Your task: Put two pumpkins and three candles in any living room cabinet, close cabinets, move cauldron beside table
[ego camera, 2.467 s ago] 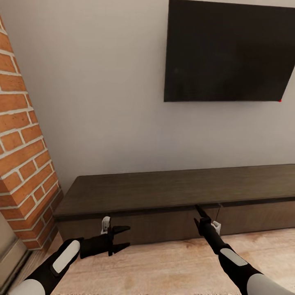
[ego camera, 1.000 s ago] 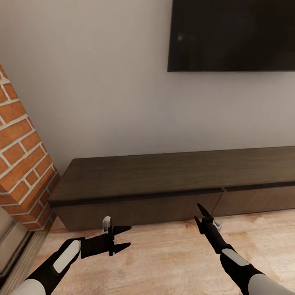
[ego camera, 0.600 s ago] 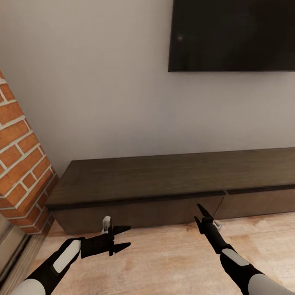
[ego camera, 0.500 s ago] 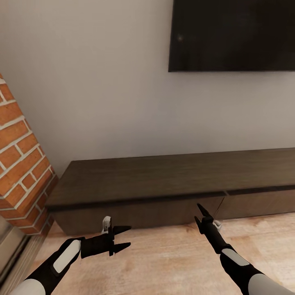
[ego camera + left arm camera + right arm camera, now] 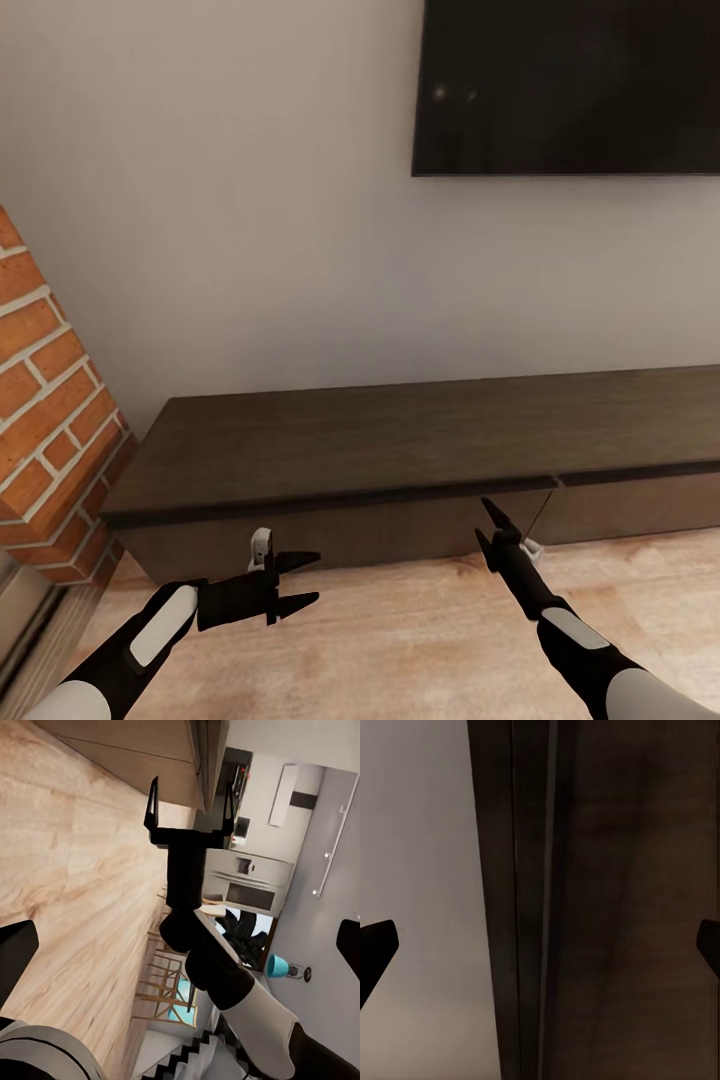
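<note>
The cabinet [image 5: 400, 445] runs along the wall as a long, low dark-brown unit. Its two flat fronts look shut, and they meet at a seam [image 5: 545, 505]. My left gripper [image 5: 303, 578] hovers open over the floor in front of the left front, with nothing in it. My right gripper [image 5: 486, 526] points at the cabinet near the seam, short of touching it. It is open and empty, with its fingers spread wide in the left wrist view [image 5: 190, 802]. The right wrist view looks closely at the cabinet's dark front edge [image 5: 607, 900]. The pumpkins, candles, cauldron and table are out of view.
A red brick column [image 5: 45, 400] stands at the cabinet's left end. A black TV [image 5: 570, 90] hangs on the wall above. Pale wooden floor [image 5: 400, 640] lies between me and the cabinet. Behind my right arm, the left wrist view shows a kitchen with wooden chairs [image 5: 169, 982].
The picture has shifted slightly, so the camera has drifted a little. Both arms keep the same pose and both grippers stay open.
</note>
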Robot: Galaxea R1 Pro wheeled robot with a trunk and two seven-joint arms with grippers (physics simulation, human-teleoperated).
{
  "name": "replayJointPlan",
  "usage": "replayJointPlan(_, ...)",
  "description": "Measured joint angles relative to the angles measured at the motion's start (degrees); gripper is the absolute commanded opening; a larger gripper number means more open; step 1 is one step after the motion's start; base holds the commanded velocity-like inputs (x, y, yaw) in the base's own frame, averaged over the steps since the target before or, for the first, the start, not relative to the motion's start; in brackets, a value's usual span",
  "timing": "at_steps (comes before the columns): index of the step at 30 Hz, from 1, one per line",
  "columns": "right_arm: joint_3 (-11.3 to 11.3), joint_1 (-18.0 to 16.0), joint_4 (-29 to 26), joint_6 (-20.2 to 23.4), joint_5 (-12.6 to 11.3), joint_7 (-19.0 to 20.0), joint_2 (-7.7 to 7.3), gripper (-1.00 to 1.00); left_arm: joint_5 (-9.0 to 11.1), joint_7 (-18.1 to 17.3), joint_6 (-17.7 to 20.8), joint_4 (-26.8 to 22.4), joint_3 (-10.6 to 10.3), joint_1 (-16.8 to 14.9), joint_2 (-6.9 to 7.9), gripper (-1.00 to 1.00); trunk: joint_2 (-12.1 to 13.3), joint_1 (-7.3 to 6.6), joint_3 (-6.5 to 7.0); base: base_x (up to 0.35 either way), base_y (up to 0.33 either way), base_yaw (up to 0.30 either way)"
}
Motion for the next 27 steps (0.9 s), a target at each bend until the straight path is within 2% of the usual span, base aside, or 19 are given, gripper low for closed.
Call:
replayJointPlan(5,0.0,0.0,0.9,0.0,0.0,0.5,0.15,1.0,0.0,0.0,0.0,0.0,0.0,0.0,0.03,1.0,0.0,0.0,0.0,0.001,0.0,0.0)
replayJointPlan(15,0.0,0.0,3.5,-0.1,0.0,6.4,0.18,1.0,0.0,-0.1,0.0,-0.1,0.0,0.0,0.01,1.0,0.0,0.0,0.0,0.0,0.0,0.0)
replayJointPlan(24,-0.1,0.0,4.3,-0.1,0.0,8.3,0.17,1.0,0.0,-0.1,0.0,-0.1,0.0,0.1,-0.15,1.0,-0.1,0.23,-1.99,0.0,0.0,0.0)
replayJointPlan(27,0.0,0.0,4.3,-0.1,0.0,8.3,0.17,1.0,0.1,-0.1,0.0,-0.1,0.0,0.0,-0.17,1.0,-0.1,0.23,-2.0,0.0,0.0,0.0)
